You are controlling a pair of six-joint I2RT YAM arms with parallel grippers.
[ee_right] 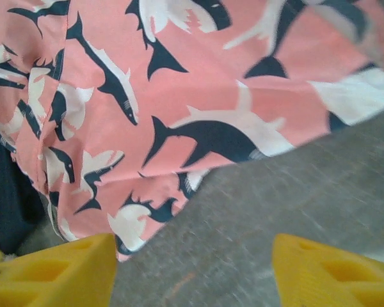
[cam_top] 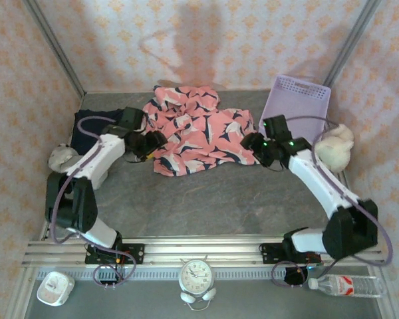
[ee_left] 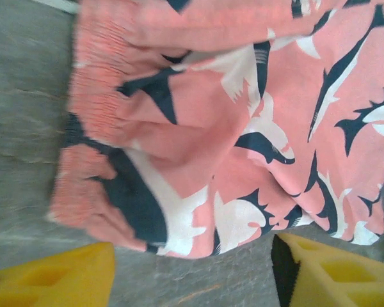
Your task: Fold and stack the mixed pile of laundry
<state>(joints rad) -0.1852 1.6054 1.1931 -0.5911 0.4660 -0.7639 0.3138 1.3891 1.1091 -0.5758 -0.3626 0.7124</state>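
Across the back of the tabletop (cam_top: 206,199): pink print garment (cam_top: 196,129) lies crumpled, left hand (cam_top: 149,143) and right hand (cam_top: 253,143) at its two sides.
Both wrist views show the yellow fingers (ee_left: 51,275) standing apart with bare tabletop between them, so each hand is released and empty. The left wrist view has a gathered, waistband-like hem just ahead of the fingers. The navy garment (cam_top: 96,119) lies folded at the far left, behind the left arm. Judgement: the step in hand is spreading the pink piece flat ahead of its first fold, and only the navy garment is folded so far. The next move calls for each hand to pinch an outer edge low against the tabletop and draw outward evenly. A lopsided pull would likely leave it bunched.
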